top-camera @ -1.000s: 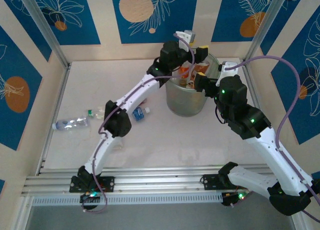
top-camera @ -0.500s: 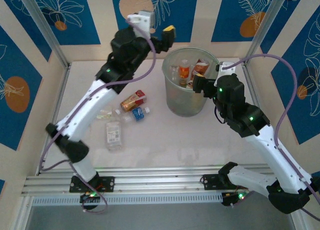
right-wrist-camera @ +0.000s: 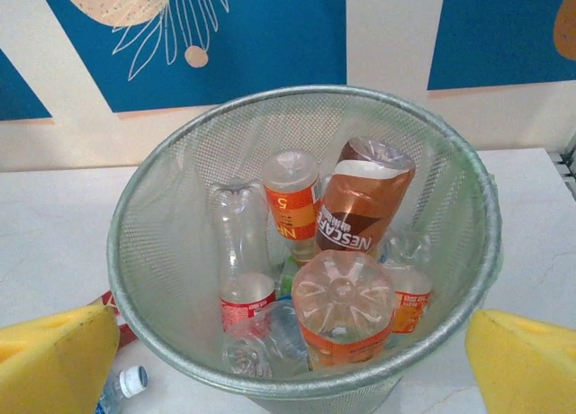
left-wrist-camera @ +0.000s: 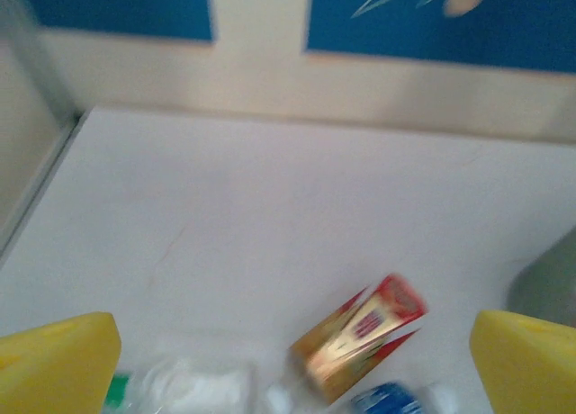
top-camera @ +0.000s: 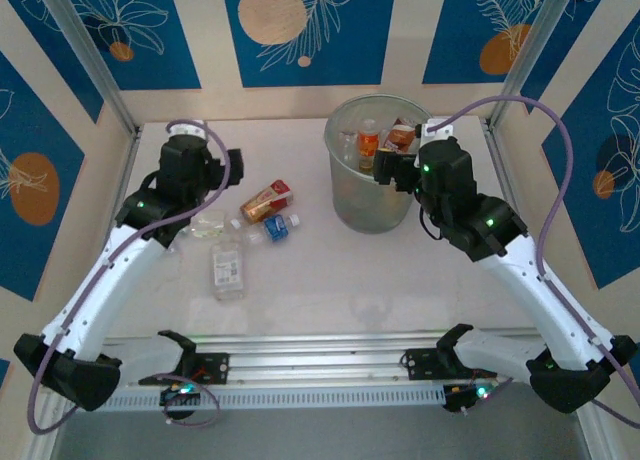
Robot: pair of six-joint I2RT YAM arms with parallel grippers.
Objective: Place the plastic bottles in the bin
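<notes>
Gaping empty, the left jaws hang over loose bottles (top-camera: 265, 202) on the table (top-camera: 330, 280); the right jaws, equally wide and empty, face the bin (top-camera: 370, 212).

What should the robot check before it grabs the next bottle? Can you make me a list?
1. Left end effector open and empty: ok.
2. Bottle in its sights: ok, the green-capped bottle lies on the table just ahead of it.
3. Steady aim: cannot tell, the left wrist view is blurred.
4. Bin upright, with room: ok, room looks left.
5. Right end effector open and empty: ok, but it hangs by the bin's rim, maybe in the way.
6. All bottles binned: not ok, several lie on the table, such as the blue-labelled bottle.
</notes>
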